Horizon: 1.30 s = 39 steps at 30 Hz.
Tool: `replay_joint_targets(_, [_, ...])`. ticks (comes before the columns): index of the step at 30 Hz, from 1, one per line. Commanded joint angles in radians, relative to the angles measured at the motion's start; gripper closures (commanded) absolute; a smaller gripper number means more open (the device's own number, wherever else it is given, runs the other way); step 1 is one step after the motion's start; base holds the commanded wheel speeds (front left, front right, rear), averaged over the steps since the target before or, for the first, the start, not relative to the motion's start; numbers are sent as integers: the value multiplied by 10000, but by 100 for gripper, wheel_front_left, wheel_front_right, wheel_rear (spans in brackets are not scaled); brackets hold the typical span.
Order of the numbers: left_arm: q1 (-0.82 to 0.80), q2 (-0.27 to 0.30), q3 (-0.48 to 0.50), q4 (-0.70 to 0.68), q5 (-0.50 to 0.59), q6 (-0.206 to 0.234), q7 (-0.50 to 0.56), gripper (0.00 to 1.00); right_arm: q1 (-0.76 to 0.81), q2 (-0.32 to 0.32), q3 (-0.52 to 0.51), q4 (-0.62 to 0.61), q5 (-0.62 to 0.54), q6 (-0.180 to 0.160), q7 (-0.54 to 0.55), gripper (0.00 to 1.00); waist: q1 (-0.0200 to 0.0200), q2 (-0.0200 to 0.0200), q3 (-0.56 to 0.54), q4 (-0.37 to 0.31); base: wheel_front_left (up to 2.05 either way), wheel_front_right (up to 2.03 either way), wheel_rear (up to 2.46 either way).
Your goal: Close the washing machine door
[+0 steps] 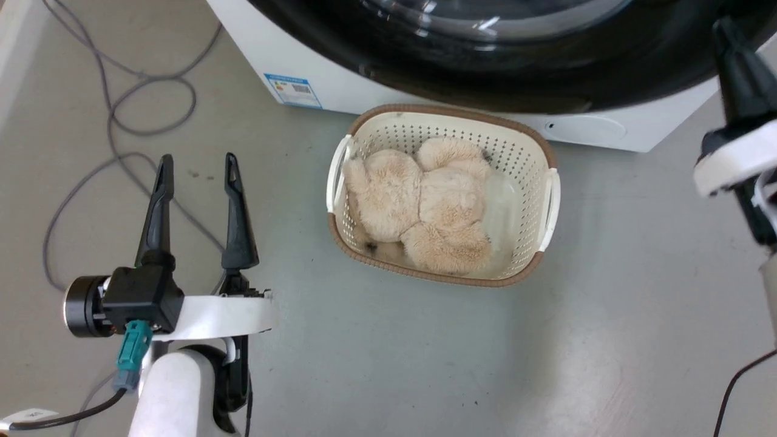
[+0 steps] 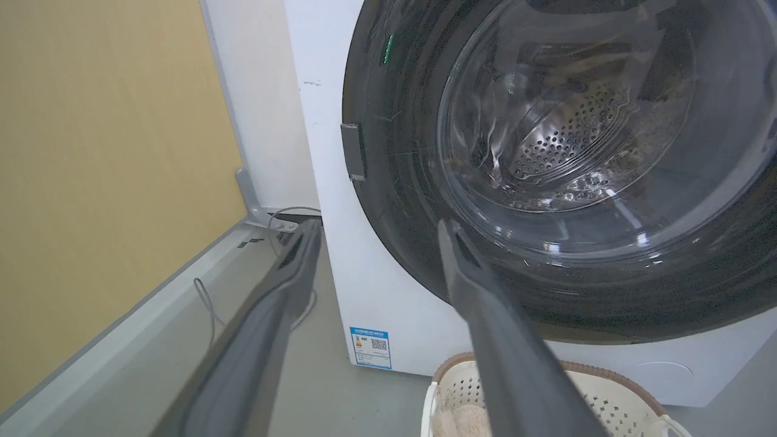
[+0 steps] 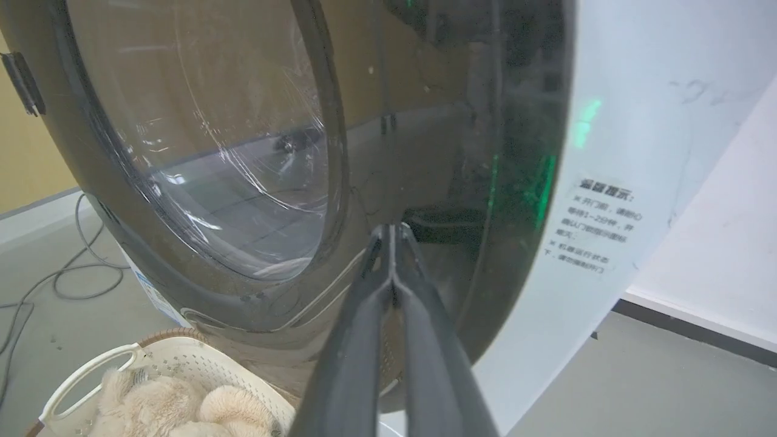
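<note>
Pressed together with nothing between them, the two long fingers of the right pincer (image 3: 391, 233) form one narrow blade, a shape better suited to pushing than to grasping. Their tips point at the glossy black rim of the washing machine door (image 3: 152, 267), on the side away from the small grey fitting (image 3: 21, 82) at its far edge. Whether they touch the rim cannot be told. That door lies flat or nearly flat against the white front of the washing machine (image 2: 376, 291), and the steel drum (image 2: 564, 145) shows through its glass. I judge the swing almost done, with perhaps a firm last press needed to catch the latch. Over the floor (image 1: 425, 364) the left pincer (image 1: 198, 167) hangs low, fingers apart and empty, well clear of the door. Just before the machine stands a cream basket (image 1: 449, 111) holding a plush toy (image 1: 425, 203), probably left there after unloading.
</note>
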Motion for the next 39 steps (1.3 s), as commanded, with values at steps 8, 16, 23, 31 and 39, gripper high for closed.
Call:
replay_joint_targets(8, [-223,-16,-205,-8,-289,220,-43,0,-1129,206,-712,915,-618,-17,-44,100,-1,-1,222,209,0,0,0])
replay_joint_targets(16, [-124,-17,-151,105,-289,303,-43,0,-1207,488,-1190,1151,-1253,-17,-44,100,-1,-1,-43,140,0,0,0])
replay_joint_targets(23, [152,-17,43,273,-132,324,-43,0,-486,767,-1318,-80,-1203,-17,-44,100,-1,-1,-700,-193,0,0,0])
replay_joint_targets(31, [750,-13,397,442,200,168,-43,0,969,1147,-1407,-2899,-1321,-17,-44,100,-1,-1,-1826,-919,0,0,0])
replay_joint_targets(39, [1435,13,614,581,386,67,-44,0,2440,1605,-1221,-4661,-1141,-17,-44,100,-1,-1,-2824,-1646,0,0,0])
